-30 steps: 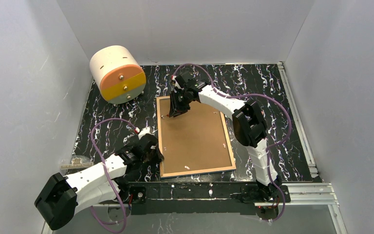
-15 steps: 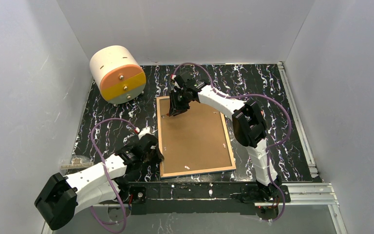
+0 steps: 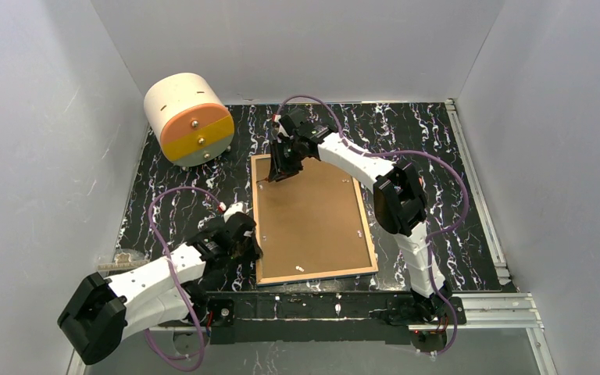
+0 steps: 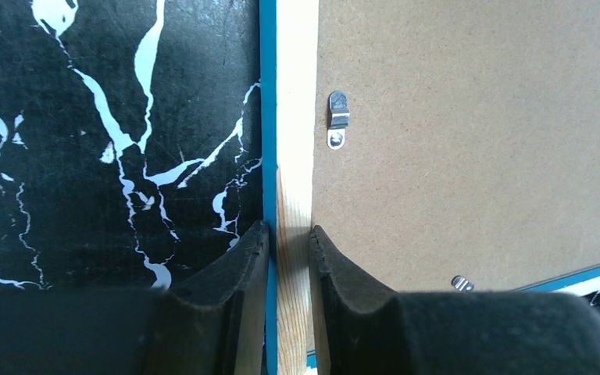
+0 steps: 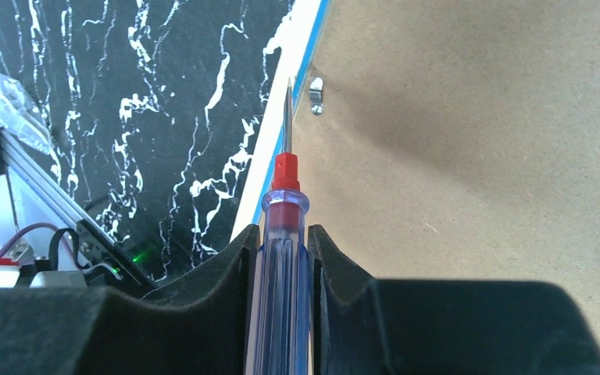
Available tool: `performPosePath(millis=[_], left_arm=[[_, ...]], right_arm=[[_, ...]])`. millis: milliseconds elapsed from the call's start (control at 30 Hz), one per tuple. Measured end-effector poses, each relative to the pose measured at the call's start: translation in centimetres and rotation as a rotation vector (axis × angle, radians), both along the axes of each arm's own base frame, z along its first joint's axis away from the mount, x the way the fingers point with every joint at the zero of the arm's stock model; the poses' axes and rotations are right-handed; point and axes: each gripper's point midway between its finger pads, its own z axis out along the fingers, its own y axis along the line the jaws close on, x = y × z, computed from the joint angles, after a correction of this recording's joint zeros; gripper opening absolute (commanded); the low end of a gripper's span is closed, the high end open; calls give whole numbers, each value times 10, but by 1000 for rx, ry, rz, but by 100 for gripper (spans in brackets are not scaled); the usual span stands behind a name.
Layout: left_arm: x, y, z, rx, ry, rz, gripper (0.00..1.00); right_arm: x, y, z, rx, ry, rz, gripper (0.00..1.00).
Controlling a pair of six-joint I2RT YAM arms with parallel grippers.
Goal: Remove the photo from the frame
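The frame (image 3: 320, 273) lies face down on the black marbled table, its blue rim and light wooden edging (image 4: 297, 117) around a brown backing board (image 3: 312, 219). The photo is hidden under that board. My left gripper (image 3: 250, 248) is shut on the frame's left edge, one finger outside the blue rim and one on the board side (image 4: 289, 234). My right gripper (image 3: 281, 168), over the frame's far left corner, is shut on a screwdriver (image 5: 281, 234) with a clear blue handle and red collar. The screwdriver's tip points down beside a small metal clip (image 5: 316, 95).
A cream cylinder with an orange and grey face (image 3: 190, 119) stands at the far left. Metal clips (image 4: 337, 119) sit along the board's edges. An aluminium rail (image 3: 476, 187) runs down the table's right side. White walls enclose three sides.
The right gripper with the screwdriver has shifted slightly towards the frame's far left corner. The left arm has shifted only slightly, and its gripper still holds the frame's edge.
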Motion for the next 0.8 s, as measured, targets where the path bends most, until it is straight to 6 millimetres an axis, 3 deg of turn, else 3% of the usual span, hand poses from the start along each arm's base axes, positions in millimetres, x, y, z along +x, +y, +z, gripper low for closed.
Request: performPosePath(millis=[367, 633, 800], left_arm=[[3, 5, 13, 67, -4, -38, 49], [36, -11, 64, 70, -122, -73, 65], [55, -15, 67, 139, -123, -87, 71]], right_arm=[[3, 2, 11, 20, -10, 2, 1], [7, -28, 23, -38, -62, -74, 1], [15, -52, 40, -70, -128, -144, 1]])
